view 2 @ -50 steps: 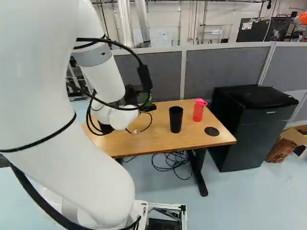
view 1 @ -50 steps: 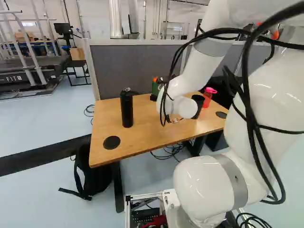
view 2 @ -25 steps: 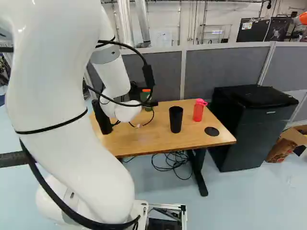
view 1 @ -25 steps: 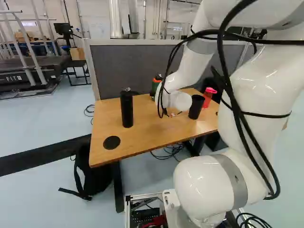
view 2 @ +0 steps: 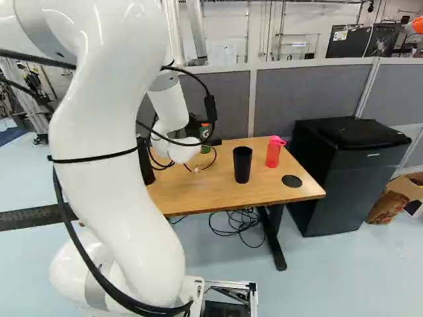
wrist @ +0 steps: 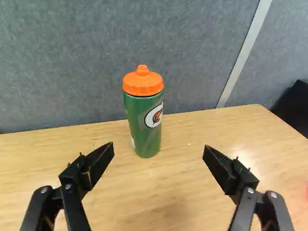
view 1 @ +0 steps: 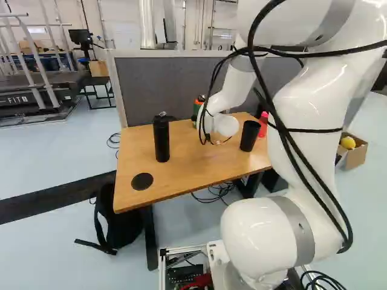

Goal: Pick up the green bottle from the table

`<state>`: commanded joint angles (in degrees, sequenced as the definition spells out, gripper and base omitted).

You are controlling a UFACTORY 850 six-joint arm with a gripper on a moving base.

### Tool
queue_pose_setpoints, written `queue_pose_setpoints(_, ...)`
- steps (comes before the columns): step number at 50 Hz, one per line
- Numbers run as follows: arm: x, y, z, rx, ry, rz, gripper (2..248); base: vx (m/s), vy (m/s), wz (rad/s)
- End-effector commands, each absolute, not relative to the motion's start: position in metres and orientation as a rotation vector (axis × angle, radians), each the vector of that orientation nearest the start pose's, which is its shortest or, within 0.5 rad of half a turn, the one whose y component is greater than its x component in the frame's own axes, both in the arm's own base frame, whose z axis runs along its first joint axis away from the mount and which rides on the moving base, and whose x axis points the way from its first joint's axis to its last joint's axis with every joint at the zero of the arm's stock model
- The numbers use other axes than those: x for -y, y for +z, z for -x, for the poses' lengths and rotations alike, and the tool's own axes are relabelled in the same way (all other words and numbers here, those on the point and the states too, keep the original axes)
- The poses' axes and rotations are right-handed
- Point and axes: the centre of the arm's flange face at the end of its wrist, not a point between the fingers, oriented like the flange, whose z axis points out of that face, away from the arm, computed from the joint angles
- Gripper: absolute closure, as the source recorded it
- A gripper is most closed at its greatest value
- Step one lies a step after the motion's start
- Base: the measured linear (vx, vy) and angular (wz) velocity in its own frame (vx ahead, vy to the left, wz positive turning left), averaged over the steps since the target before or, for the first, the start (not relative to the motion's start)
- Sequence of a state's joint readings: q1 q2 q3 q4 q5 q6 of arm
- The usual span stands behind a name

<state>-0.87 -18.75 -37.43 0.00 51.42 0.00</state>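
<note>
The green bottle (wrist: pixel 145 118) with its orange cap stands upright on the wooden table (wrist: pixel 187 192), close to the grey partition. Part of it shows beside my arm as the green bottle (view 1: pixel 198 104) in the left base view. In the right base view a dark part of my gripper (view 2: pixel 214 142) appears past the white wrist, its fingertips hidden. The wrist view has my gripper (wrist: pixel 159 147) open with nothing held; the bottle is ahead of the gap, nearer one finger, apart from both.
A tall black bottle (view 1: pixel 161 138) stands on the table to one side of my arm. On the other side are a black cup (view 2: pixel 242 164) and a red bottle (view 2: pixel 273 152) with a pink lid. The partition (view 2: pixel 310 89) rises behind; a black cabinet (view 2: pixel 350 172) stands beside the table.
The arm has reached forward over the table towards the green bottle, its wrist shifting left in the left base view and right in the right one. The base and table items have stayed put.
</note>
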Motion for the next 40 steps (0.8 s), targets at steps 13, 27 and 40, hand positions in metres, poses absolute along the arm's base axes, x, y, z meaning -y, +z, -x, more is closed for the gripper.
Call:
queue_pose_setpoints(13, 0.012, 0.335, -0.518, -0.029, -1.867, 2.543, 3, 0.000, 0.000, 0.000)
queue_pose_setpoints(27, 0.010, 0.318, -0.548, -0.014, -1.896, 2.516, 3, 0.000, 0.000, 0.000)
queue_pose_setpoints(40, -0.001, 0.303, -0.573, 0.054, -1.924, 2.467, 3, 0.000, 0.000, 0.000)
